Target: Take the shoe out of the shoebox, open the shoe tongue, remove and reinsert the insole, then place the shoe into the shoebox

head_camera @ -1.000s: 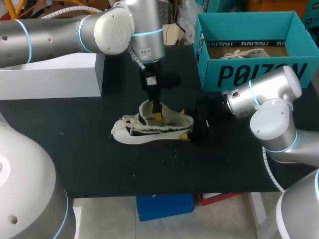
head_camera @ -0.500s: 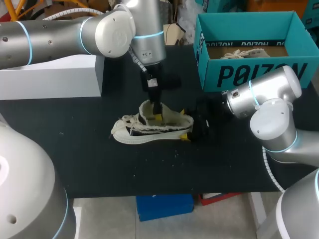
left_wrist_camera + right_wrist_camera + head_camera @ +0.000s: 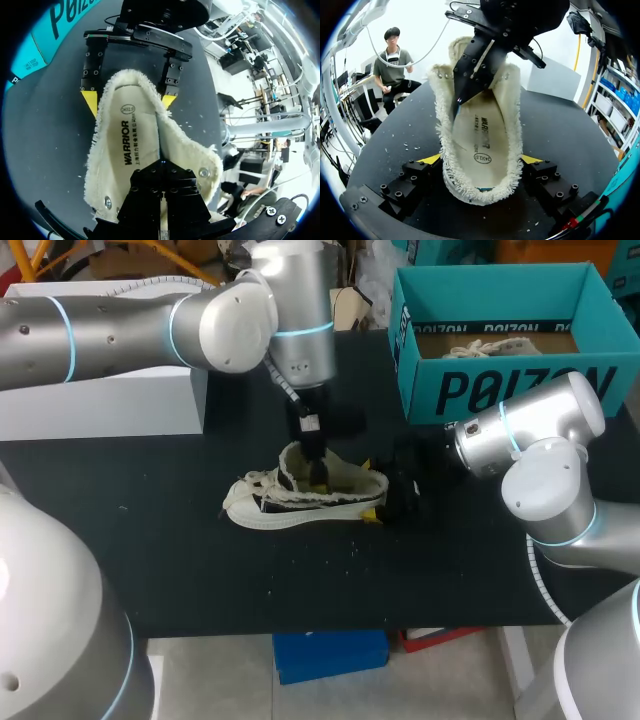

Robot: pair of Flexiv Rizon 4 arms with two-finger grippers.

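A cream low shoe (image 3: 290, 502) with frayed edges lies on the black table, toe to the left. My right gripper (image 3: 371, 490) clasps its heel, one yellow tip on each side; in the right wrist view the shoe (image 3: 512, 105) stands between the fingers (image 3: 431, 159). My left gripper (image 3: 318, 478) points down into the shoe's opening, shut. Its tip (image 3: 456, 102) is still above the printed insole (image 3: 480, 135) near the tongue. In the left wrist view, the insole (image 3: 127, 150) lies flat ahead of the left gripper (image 3: 161, 172), with the right gripper (image 3: 129, 100) at the heel. I cannot tell whether the left gripper pinches anything.
The teal shoebox (image 3: 500, 390) stands open at the back right, with another shoe (image 3: 495, 345) inside. A white box (image 3: 100, 390) sits at the back left. Small white crumbs dot the table near the shoe.
My left arm has shifted slightly right and its gripper has sunk a little deeper into the shoe. The shoe and the right arm have not moved.
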